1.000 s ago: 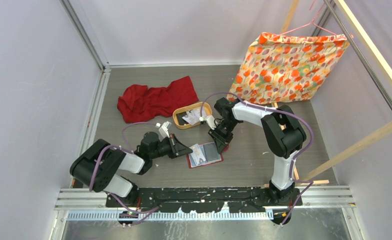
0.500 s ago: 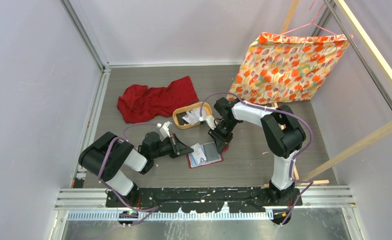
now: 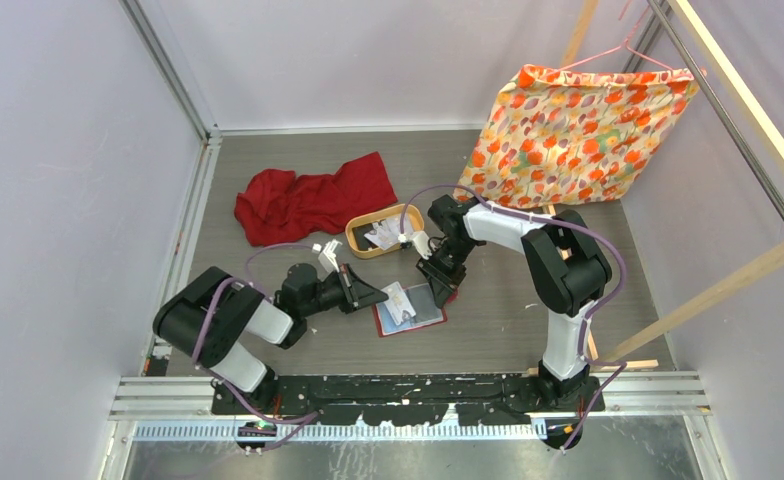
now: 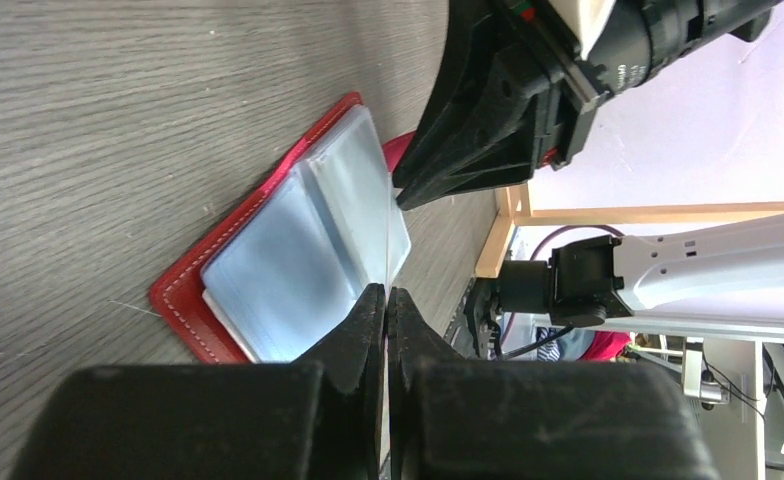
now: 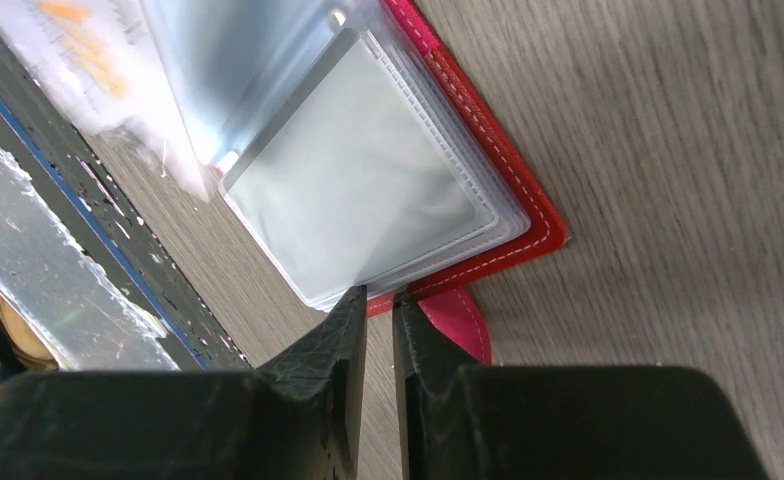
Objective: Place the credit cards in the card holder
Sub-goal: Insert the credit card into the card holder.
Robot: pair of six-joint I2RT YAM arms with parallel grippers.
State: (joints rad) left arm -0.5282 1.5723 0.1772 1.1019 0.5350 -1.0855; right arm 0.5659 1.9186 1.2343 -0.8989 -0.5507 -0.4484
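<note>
Left arm (image 3: 268, 320) shifted; tray (image 3: 353, 240), cloth (image 3: 308, 200) behind card holder (image 3: 423, 308).

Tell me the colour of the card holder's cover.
The card holder is red with pale stitching; clearest in right wrist view.

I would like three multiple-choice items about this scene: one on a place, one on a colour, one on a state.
1. On the table, the card holder lies: A in the far left corner; B toward the near edge, about midway across; C against the right wall.
2. Its cover is: A red; B tan; C black.
3. The left gripper is: A wide open; B out of view; C shut.
Key: 1 B, it lies between the two arms; 2 A, a red stitched border shows; 3 C, it pinches a credit card.
</note>
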